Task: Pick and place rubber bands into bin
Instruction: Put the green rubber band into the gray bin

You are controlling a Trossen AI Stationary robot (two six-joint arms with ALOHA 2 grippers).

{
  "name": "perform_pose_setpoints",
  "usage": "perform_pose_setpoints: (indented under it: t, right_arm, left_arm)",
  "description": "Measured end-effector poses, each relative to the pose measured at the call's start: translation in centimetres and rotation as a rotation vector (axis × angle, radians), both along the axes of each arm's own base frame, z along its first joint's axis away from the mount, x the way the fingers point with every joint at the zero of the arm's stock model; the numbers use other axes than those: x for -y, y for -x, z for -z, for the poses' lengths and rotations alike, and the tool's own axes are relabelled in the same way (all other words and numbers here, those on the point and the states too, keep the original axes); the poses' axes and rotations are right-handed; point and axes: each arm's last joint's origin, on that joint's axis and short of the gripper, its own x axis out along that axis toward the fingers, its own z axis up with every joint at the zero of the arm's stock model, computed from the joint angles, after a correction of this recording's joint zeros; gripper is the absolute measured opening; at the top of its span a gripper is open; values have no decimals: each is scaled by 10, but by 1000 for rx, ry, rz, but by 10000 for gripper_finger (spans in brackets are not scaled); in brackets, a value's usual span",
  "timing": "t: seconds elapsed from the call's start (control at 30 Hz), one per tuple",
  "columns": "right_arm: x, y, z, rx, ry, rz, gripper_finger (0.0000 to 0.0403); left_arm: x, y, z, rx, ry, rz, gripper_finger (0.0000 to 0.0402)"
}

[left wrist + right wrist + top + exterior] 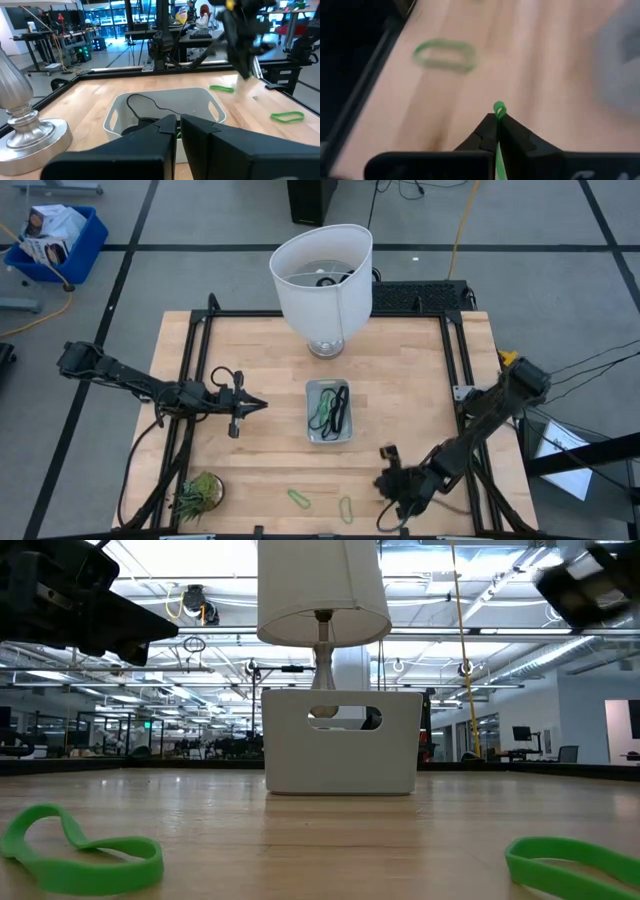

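Note:
The light-grey bin point(328, 411) sits mid-table with green and dark rubber bands in it; it also shows in the low view point(340, 740) and the left wrist view point(116, 116). Two light-green bands point(299, 499) point(346, 509) lie flat near the table's near edge. My right gripper point(380, 482) is above the table just right of them, shut on another light-green band point(498, 107). My left gripper point(258, 405) is shut and empty, left of the bin and pointing at it. My right gripper pinches a light-green band between its two fingers. A small loop of the band point(498, 106) pokes out just past the fingertips, and a strand point(497, 160) runs back between them. The fingers point toward the table's left, slanting down, and the loop is off the wood.
A white lamp point(322, 275) stands on its metal base point(325, 346) behind the bin. A small spiky green plant point(200, 492) sits at the near left corner. Black frame rails point(190, 380) run along the table's sides. A blue crate point(55, 240) is on the floor.

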Motion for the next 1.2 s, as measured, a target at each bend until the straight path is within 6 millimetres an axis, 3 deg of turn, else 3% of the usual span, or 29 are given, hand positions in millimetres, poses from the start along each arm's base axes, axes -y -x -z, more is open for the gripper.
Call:
perform_pose_setpoints:
  t: [0.13,0.23,0.37,0.5,0.83,1.13,1.2]
  right_arm:
    - [34,3,-37,153,56,-19,3]
    - [69,9,-48,270,36,-21,3]
    - [113,28,-46,444,-56,-17,2]
    - [142,53,-24,571,-125,40,1]
    - [176,93,26,757,-193,143,1]
    - [188,90,22,796,-182,209,0]
    - [187,83,9,833,-177,200,0]
  left_arm:
    - [0,0,0,-1,-1,0,33]
    - [0,0,0,-1,-2,0,33]
    - [0,0,0,-3,-4,0,33]
    - [0,0,1,-14,-33,1,33]
    - [0,0,4,-34,-61,0,33]
    - [-1,0,3,-33,-62,-16,33]
    - [-1,0,3,-32,-62,-18,33]
